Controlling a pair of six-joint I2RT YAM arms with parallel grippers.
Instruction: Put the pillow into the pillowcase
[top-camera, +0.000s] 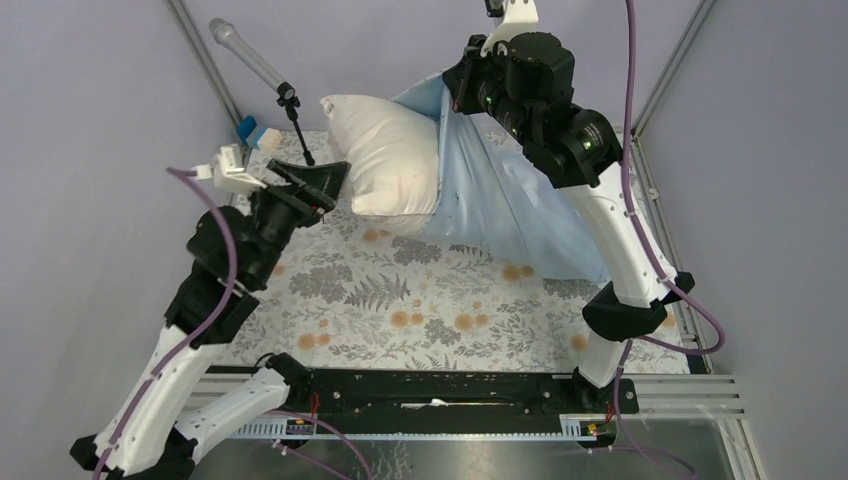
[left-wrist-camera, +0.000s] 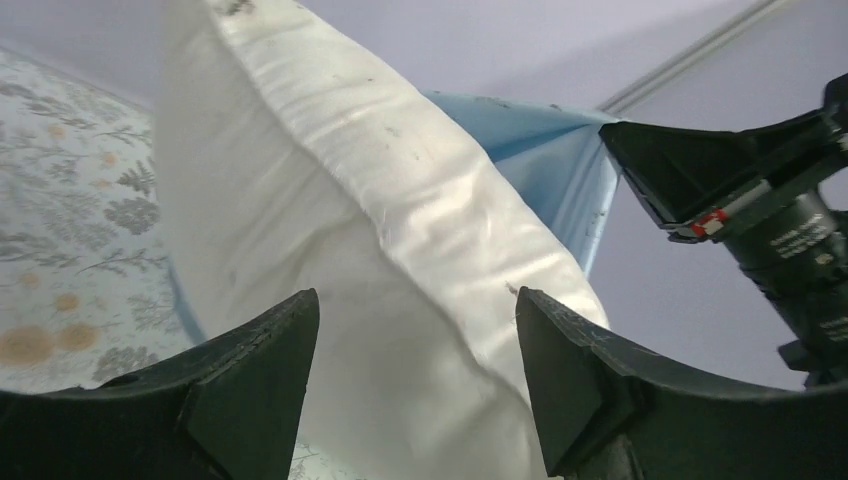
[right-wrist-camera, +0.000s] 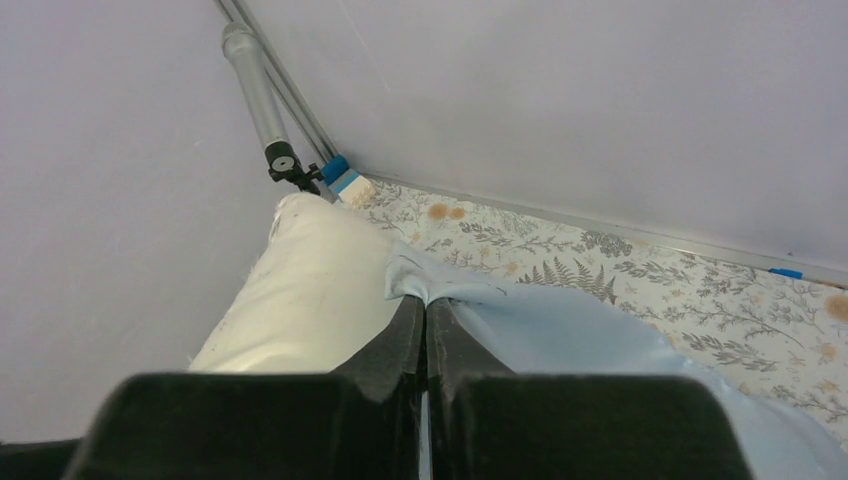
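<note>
The cream pillow hangs tilted above the back of the table, its right half inside the light-blue pillowcase. My right gripper is raised high and shut on the pillowcase's top edge, right beside the pillow; in the right wrist view the gripper pinches a fold of blue cloth. My left gripper is at the pillow's lower left edge. Its jaws stand wide apart, with the pillow bulging between them and no grip. The pillowcase shows behind the pillow.
The pillowcase's lower end drapes onto the floral tablecloth. A grey tube on a black stand and a small blue-and-white object are at the back left corner. Metal frame posts and grey walls close in the sides.
</note>
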